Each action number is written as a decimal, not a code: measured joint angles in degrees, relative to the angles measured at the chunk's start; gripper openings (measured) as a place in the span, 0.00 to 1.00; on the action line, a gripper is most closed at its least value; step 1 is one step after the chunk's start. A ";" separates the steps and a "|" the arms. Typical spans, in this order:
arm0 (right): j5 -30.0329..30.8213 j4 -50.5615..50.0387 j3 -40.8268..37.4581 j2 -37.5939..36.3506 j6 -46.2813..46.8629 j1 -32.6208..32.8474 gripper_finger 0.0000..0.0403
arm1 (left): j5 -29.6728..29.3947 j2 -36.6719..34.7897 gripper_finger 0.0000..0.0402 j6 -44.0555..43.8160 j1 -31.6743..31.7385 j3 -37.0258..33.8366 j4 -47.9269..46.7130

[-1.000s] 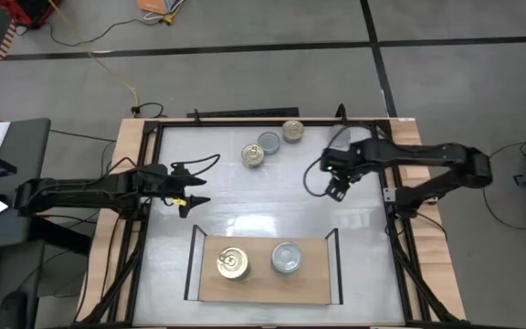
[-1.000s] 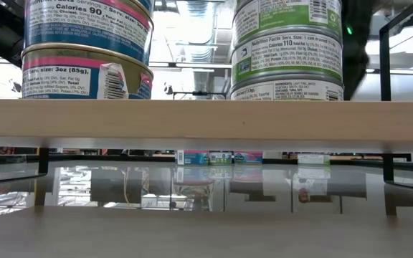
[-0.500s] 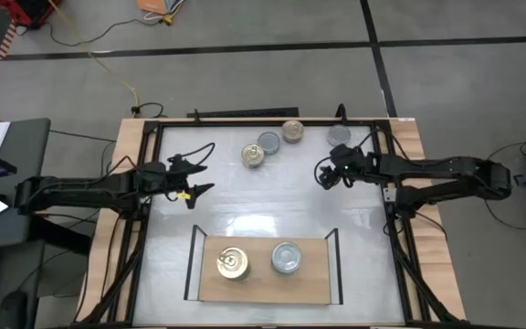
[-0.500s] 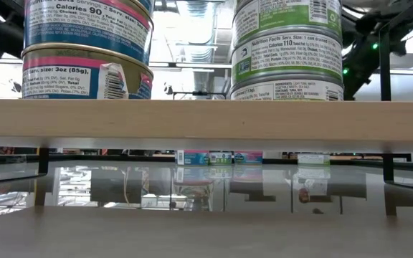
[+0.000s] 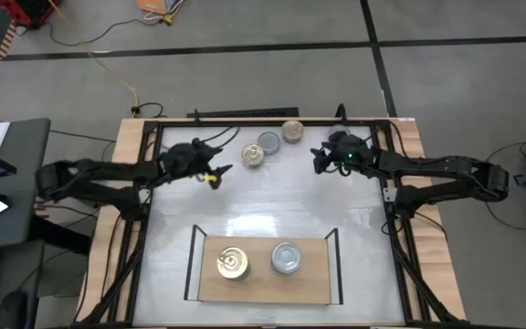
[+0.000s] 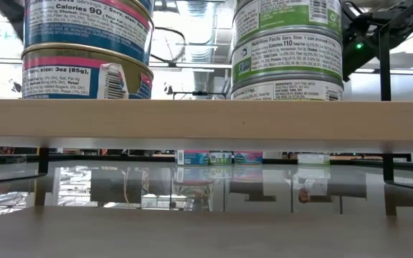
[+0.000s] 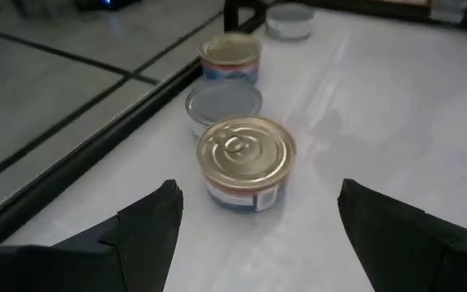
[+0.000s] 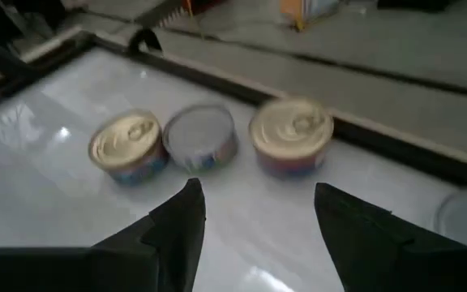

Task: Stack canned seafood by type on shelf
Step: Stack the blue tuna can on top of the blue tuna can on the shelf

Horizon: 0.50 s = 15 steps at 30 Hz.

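High view: left gripper (image 5: 215,173) just short of gold-lidded can (image 5: 254,156); right gripper (image 5: 321,161) across from the can row. Shelf (image 5: 263,294) carries two stacks.

Low view: gold-rimmed stack (image 6: 86,46) and silver stack (image 6: 287,46) on the board.

Left wrist: fingers (image 7: 148,227) spread wide, empty, gold can between and ahead.

Right wrist: fingers (image 8: 177,221) parted, empty, three cans ahead.

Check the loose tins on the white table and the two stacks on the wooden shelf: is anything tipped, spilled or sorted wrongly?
Nothing stands out. The four loose round tins sit upright in a row, gold-lidded stack and silver-lidded stack stand straight on the light wooden shelf; no spill.
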 joint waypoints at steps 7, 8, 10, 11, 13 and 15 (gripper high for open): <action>-0.03 3.21 0.02 -0.13 -4.01 -0.02 0.63 | 1.28 13.95 0.79 6.46 3.16 11.98 0.12; -0.10 3.15 0.02 -0.08 -4.31 -0.01 0.63 | 1.32 15.97 0.79 7.08 3.44 13.72 0.00; -0.07 3.13 0.02 -0.13 -5.34 -0.05 0.63 | 1.33 19.87 0.79 8.02 3.88 17.17 -0.13; -0.09 2.91 0.02 -0.45 -5.77 -0.05 0.63 | 1.37 21.70 0.79 8.40 3.98 18.72 0.01; -0.08 2.68 0.21 -1.41 -6.55 -0.05 0.63 | 1.41 25.05 0.79 8.83 4.09 21.35 -0.57; -0.09 1.28 1.22 -2.90 -7.30 -0.05 0.63 | 1.14 27.97 0.79 8.95 4.09 23.73 -1.93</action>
